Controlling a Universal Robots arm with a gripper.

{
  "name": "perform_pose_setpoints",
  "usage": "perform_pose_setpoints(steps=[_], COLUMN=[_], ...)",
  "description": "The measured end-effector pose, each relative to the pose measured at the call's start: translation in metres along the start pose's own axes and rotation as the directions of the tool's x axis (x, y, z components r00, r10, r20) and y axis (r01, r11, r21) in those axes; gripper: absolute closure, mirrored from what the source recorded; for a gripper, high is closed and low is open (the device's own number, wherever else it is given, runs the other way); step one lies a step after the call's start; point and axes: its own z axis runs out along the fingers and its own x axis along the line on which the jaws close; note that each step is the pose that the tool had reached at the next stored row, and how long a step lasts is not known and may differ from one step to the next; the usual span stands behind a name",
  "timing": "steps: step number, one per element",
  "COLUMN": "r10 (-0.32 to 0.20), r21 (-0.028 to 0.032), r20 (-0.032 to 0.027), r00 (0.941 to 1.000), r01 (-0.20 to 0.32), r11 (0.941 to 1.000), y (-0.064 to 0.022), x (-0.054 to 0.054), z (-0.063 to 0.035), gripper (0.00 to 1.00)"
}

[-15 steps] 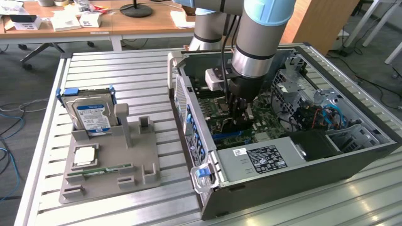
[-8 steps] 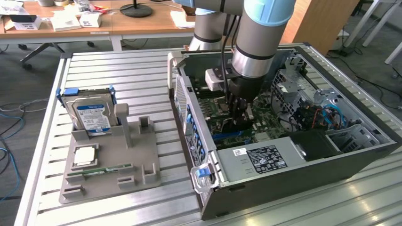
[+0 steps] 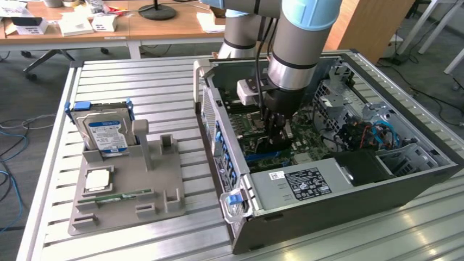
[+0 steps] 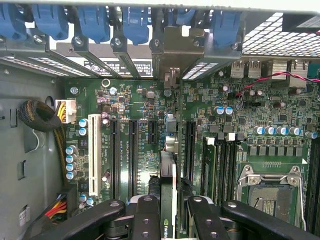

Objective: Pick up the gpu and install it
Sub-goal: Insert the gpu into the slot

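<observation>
I stand over a ribbed metal table (image 3: 145, 76) with my arm (image 3: 305, 38) reaching down into the open computer case (image 3: 406, 179) lying on its side. Toward the exterior view's left sits a grey fixture (image 3: 123, 212) carrying a hard drive (image 3: 106, 133) upright and a slim memory stick (image 3: 116, 197) lying flat. Inside the case, my gripper (image 4: 168, 205) hangs low over the green motherboard (image 4: 130, 100), my fingers (image 4: 145, 212) clamped on the gpu (image 4: 168, 170). The card stands on edge between two long black expansion slots (image 4: 132, 155), one end toward the blue rear latches (image 4: 135, 22); whether it is seated I cannot tell
</observation>
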Motion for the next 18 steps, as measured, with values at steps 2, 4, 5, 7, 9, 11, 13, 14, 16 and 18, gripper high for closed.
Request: perform_pose_setpoints(steps=[2, 4, 5, 7, 9, 11, 13, 14, 16, 18], r10=[0.000, 0.000, 0.000, 0.000, 0.000, 0.000, 0.000, 0.000, 0.000, 0.000], r21=[0.0000, 0.0001, 0.0005, 0.0005, 0.0005, 0.0004, 0.0004, 0.0005, 0.0005, 0.0004], r20=[0.0000, 0.0005, 0.0006, 0.0007, 0.0006, 0.0005, 0.0005, 0.0005, 0.0006, 0.0008], r00=[1.0000, 1.0000, 1.0000, 1.0000, 1.0000, 1.0000, 1.0000, 1.0000, 1.0000, 1.0000], r01=[0.000, 0.000, 0.000, 0.000, 0.000, 0.000, 0.000, 0.000, 0.000, 0.000], r11=[1.0000, 1.0000, 1.0000, 1.0000, 1.0000, 1.0000, 1.0000, 1.0000, 1.0000, 1.0000], y=[0.0000, 0.0000, 0.0000, 0.0000, 0.0000, 0.0000, 0.0000, 0.0000, 0.0000, 0.0000], x=[0.0000, 0.0000, 0.0000, 0.0000, 0.0001, 0.0001, 0.0001, 0.0001, 0.0001, 0.0001], z=[0.0000, 0.0000, 0.0000, 0.0000, 0.0000, 0.0001, 0.0001, 0.0001, 0.0001, 0.0001], gripper=[0.74, 0.74, 0.74, 0.74, 0.74, 0.74, 0.74, 0.74, 0.74, 0.74])
